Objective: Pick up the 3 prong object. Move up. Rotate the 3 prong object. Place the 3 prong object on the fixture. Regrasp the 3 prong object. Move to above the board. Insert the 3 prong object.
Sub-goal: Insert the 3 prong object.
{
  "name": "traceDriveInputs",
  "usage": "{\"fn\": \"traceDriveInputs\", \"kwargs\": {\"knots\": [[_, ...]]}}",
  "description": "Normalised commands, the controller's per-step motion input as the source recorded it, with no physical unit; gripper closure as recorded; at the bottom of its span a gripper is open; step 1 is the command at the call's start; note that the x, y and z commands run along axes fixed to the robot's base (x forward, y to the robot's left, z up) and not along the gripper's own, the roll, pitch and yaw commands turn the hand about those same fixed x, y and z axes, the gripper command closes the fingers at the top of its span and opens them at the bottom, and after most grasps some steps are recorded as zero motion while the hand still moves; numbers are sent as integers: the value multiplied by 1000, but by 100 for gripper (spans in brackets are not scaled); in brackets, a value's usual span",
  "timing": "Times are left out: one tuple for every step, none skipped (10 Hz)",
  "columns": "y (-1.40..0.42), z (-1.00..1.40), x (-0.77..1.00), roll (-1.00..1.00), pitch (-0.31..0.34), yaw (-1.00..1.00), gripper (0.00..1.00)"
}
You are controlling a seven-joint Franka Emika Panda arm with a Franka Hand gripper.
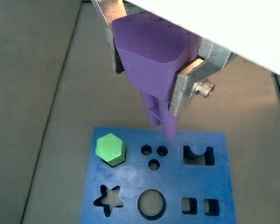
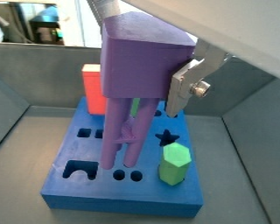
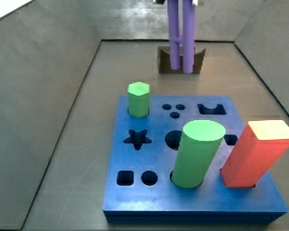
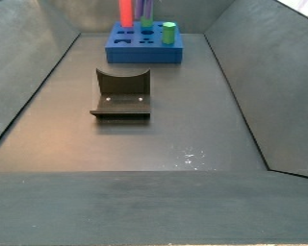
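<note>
You have the 3 prong object (image 1: pixel 152 66) clamped in the claw (image 1: pixel 154 61) — the silver fingers (image 1: pixel 189 80) press its purple sides in both wrist views, and it hangs upright with its prongs pointing down.

Going left to right across the board (image 1: pixel 213 179) in a wrist view: the green hexagonal peg (image 1: pixel 109 147) sits at the left edge, the three-hole cutout (image 1: pixel 154 156) lies beside it, and the prong tips hang above the board's upper edge, just right of that cutout and clear of the surface. In a side view, the green cylinder (image 3: pixel 198 153) and the orange-red block (image 3: pixel 258 152) stand near the right edge.

The fixture (image 4: pixel 120 93) stands empty on the floor, well apart from the board. So the pickup, rotation, fixture placement and regrasp look done, and you seem to be above the board — or nearly. What remains, by my reading, is lining the prongs up over the three-hole cutout and pushing in.
</note>
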Motion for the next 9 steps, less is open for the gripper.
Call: {"fn": "traceDriveInputs", "kwargs": {"knots": [[-83, -286, 74, 163, -59, -366, 100], [-80, -249, 83, 191, -1, -400, 100], [-97, -263, 71, 206, -3, -389, 100], [-111, -243, 77, 217, 0, -391, 100], [-123, -263, 129, 223, 0, -383, 100], [-109, -206, 117, 176, 117, -403, 100], [-109, -169, 63, 151, 187, -366, 100], [-31, -134, 100, 114, 201, -363, 100], [-63, -223, 51, 119, 229, -351, 100]]}}
